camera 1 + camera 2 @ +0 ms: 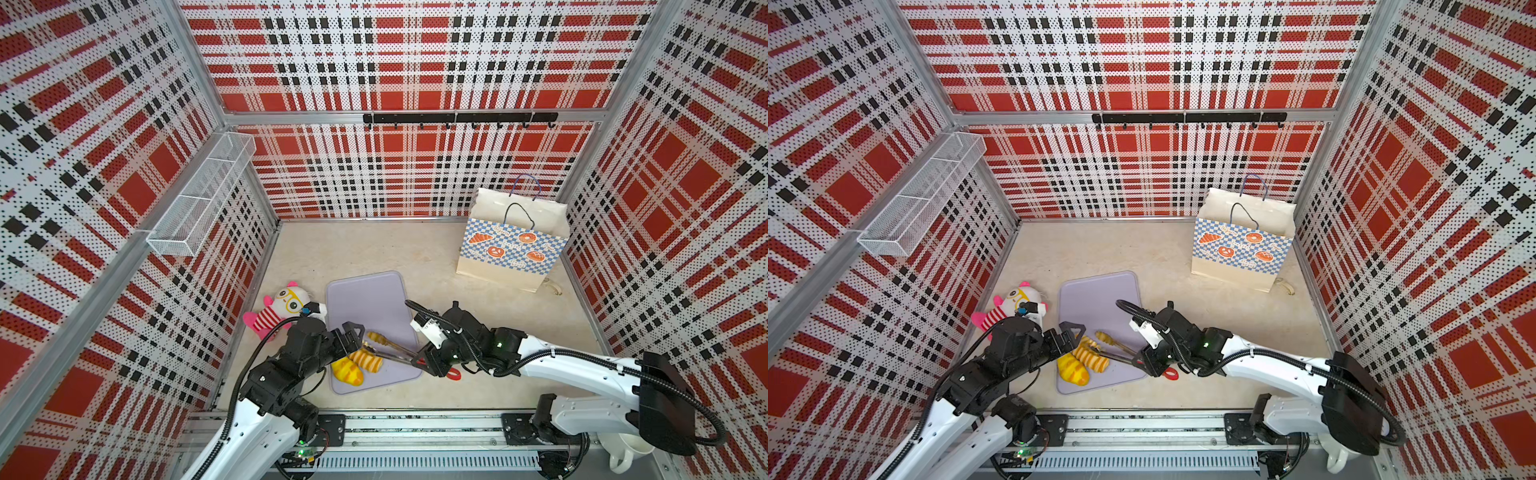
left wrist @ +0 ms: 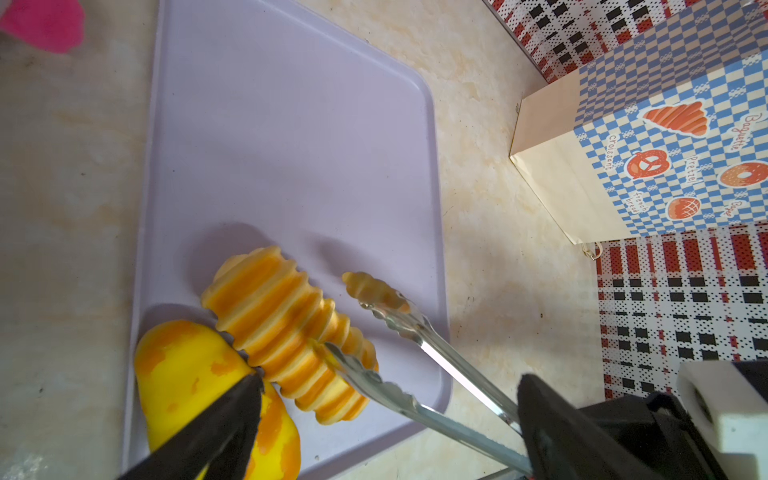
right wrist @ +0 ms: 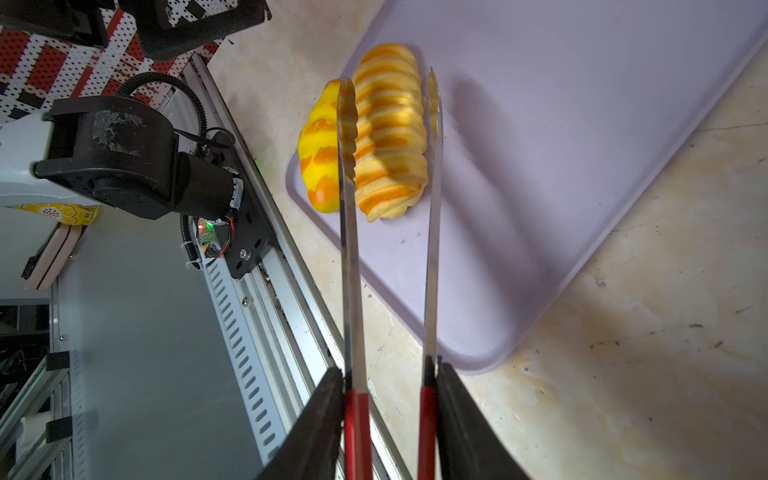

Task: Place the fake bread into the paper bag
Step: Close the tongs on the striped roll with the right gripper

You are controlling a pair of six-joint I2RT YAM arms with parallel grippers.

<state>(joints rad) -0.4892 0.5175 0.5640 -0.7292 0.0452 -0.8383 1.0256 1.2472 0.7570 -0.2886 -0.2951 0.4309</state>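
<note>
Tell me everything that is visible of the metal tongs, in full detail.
The tongs are shiny silver metal: two long flat arms with scalloped tips and red handles. The right end effector grips them at the red part, its jaws pressing both arms from outside. They reach out over the purple tray, tips apart. The arms straddle a ridged yellow-orange loaf; one tip seems to touch it, the other is over bare tray.

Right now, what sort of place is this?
Probably a staged robot test cell: plaid perforated walls on three sides, arms mounted on an aluminium rail, fake bread on a lilac tray.
</note>
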